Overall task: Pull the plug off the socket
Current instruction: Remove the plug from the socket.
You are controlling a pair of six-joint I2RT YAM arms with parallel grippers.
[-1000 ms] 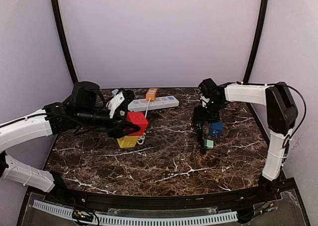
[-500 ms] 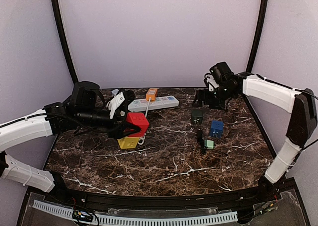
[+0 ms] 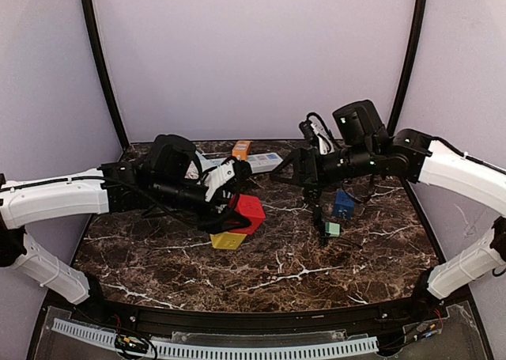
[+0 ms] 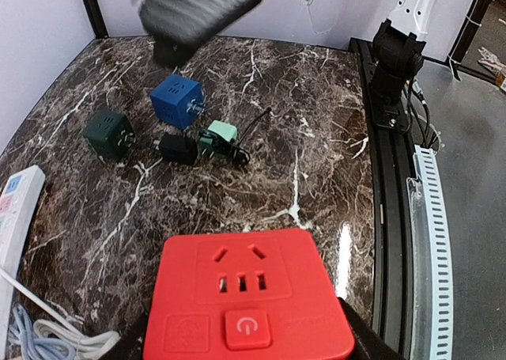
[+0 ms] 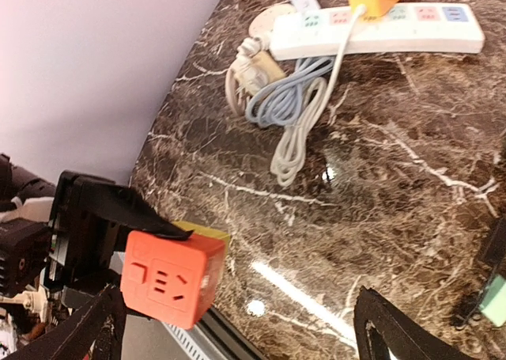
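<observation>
Your left end effector (image 4: 249, 332) clamps the red socket cube (image 3: 251, 211), with the yellow cube (image 3: 228, 240) against it. Your right end effector (image 5: 237, 297), spread wide nearby, could knock it loose if misaligned.

Red socket (image 3: 249, 211), yellow block (image 3: 228, 240), dark marbled table (image 3: 316, 274)

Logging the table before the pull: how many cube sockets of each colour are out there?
Red cube: 1
Yellow cube: 1
Blue cube: 1
Dark green cube: 1
Light green cube: 1
Total: 5
</observation>
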